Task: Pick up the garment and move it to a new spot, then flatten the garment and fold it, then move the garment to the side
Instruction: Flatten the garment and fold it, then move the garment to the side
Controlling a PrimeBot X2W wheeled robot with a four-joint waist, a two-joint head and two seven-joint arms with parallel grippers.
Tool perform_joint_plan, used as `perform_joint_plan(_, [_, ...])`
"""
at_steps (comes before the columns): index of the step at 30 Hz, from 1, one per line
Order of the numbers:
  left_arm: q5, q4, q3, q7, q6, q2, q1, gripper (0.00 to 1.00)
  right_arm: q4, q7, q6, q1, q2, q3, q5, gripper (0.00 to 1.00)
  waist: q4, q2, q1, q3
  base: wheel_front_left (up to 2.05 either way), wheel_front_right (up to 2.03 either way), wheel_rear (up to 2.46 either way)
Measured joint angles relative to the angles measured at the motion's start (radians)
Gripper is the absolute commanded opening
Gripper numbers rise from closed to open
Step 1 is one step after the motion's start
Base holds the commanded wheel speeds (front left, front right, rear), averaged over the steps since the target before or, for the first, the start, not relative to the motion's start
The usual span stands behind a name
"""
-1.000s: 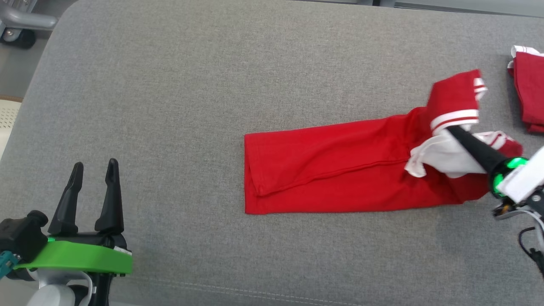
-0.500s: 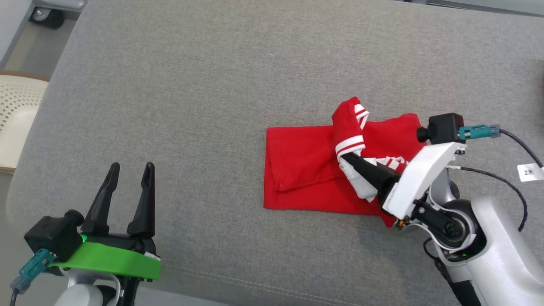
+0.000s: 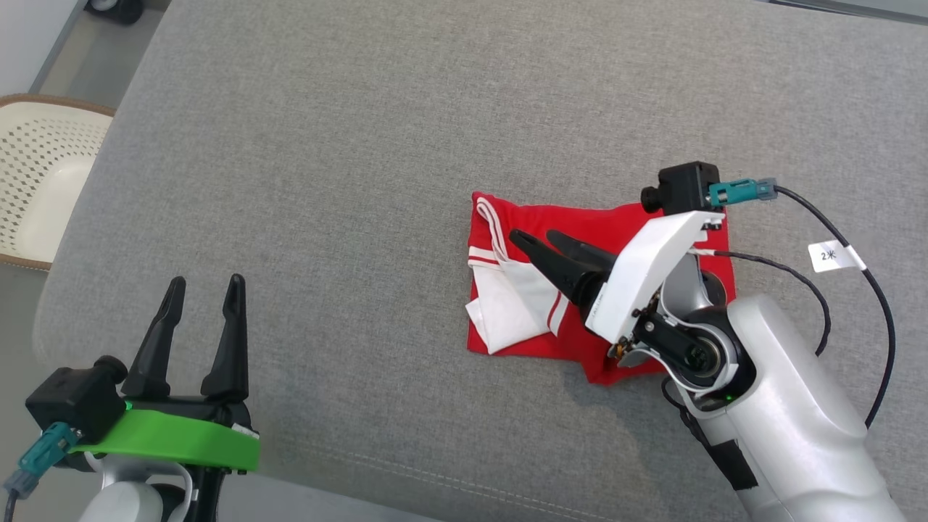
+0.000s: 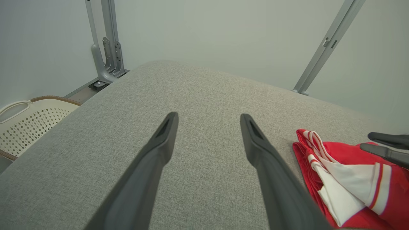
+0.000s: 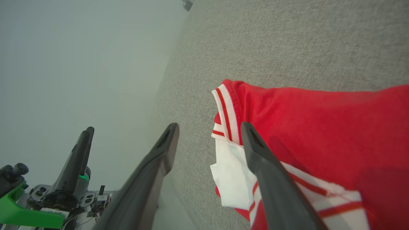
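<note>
Broadly, grey woven fabric surface (image 3: 326,145) across nearly the whole head view, rounded at the far left corner, with a stitched seam (image 3: 406,475) running along the near edge. Off the left side and lower down, a cream perforated basket (image 3: 36,181) with a brown rim, next to grey floor (image 3: 87,65); a dark wheel (image 3: 116,7) at the top corner. From the left wrist view: plain pale wall (image 4: 207,32) behind the surface, grey metal uprights (image 4: 108,41) fixed at floor level by the far left corner, a slanted metal strut (image 4: 329,44) off to the right.

Red garment (image 3: 580,221) folded into a compact block right of centre on the surface, lying flat, white red-striped trim turned up at its left end. Right gripper (image 3: 534,235) poised over that trimmed end, fingers spread, nothing pinched between them; touching the cloth or just above it, cannot tell. Black cable with a white tag (image 3: 834,255) looping off the right wrist. Left gripper (image 3: 206,283) at the near left over bare fabric, well apart from the garment, fingers likewise spread and empty.
</note>
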Motion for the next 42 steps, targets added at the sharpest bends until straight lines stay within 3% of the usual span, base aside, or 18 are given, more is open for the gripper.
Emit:
perform_joint_plan(5, [0.008,-0.004,0.019,0.0,0.0,0.008,0.001,1.0,-0.033,-0.033,0.03,-0.032,0.0,0.01,0.012,1.0,-0.028,0.0,0.0,-0.007,0.0,0.0,0.0])
perform_joint_plan(9, [0.009,-0.02,0.031,0.0,0.0,0.013,0.002,1.0,-0.071,-0.064,0.032,-0.037,-0.01,-0.034,0.004,1.0,-0.056,0.0,0.0001,-0.009,0.0,0.0,0.0])
perform_joint_plan(15, [0.009,-0.029,0.032,0.0,0.0,0.013,0.006,1.0,-0.053,-0.081,0.012,0.011,-0.135,-0.112,-0.04,1.0,-0.097,0.0,0.0,-0.006,0.0,0.0,0.0])
perform_joint_plan(19, [0.009,-0.032,0.018,0.0,0.0,0.007,0.005,1.0,-0.021,-0.09,0.005,0.093,-0.172,-0.142,-0.044,1.0,-0.111,0.0,0.0,0.001,0.0,0.0,0.0])
perform_joint_plan(33, [0.009,-0.048,0.008,0.0,0.0,0.007,0.003,1.0,0.037,-0.073,0.024,0.148,-0.134,-0.149,0.057,1.0,-0.101,0.0,0.0001,0.031,0.0,0.0,0.0])
perform_joint_plan(34, [0.009,-0.048,0.003,0.0,0.0,0.005,0.001,1.0,0.04,-0.068,0.025,0.145,-0.132,-0.15,0.064,0.78,-0.098,0.0,0.0001,0.032,0.0,0.0,0.0])
perform_joint_plan(36, [0.01,-0.048,0.0,0.0,0.0,0.001,-0.001,1.0,0.043,-0.051,0.042,0.132,-0.128,-0.147,0.083,0.07,-0.091,0.0001,0.0001,0.033,0.0,0.0,0.0])
perform_joint_plan(37, [0.01,-0.047,0.001,0.0,0.0,0.0,-0.001,1.0,0.043,-0.039,0.054,0.12,-0.127,-0.138,0.09,0.0,-0.087,0.0,0.0001,0.034,0.0,0.0,0.0])
perform_joint_plan(42, [0.01,-0.047,0.007,0.0,0.0,0.001,-0.001,1.0,0.009,0.029,0.106,0.026,-0.141,-0.075,0.088,0.0,-0.081,0.0,0.0001,0.033,0.0,0.0,0.0])
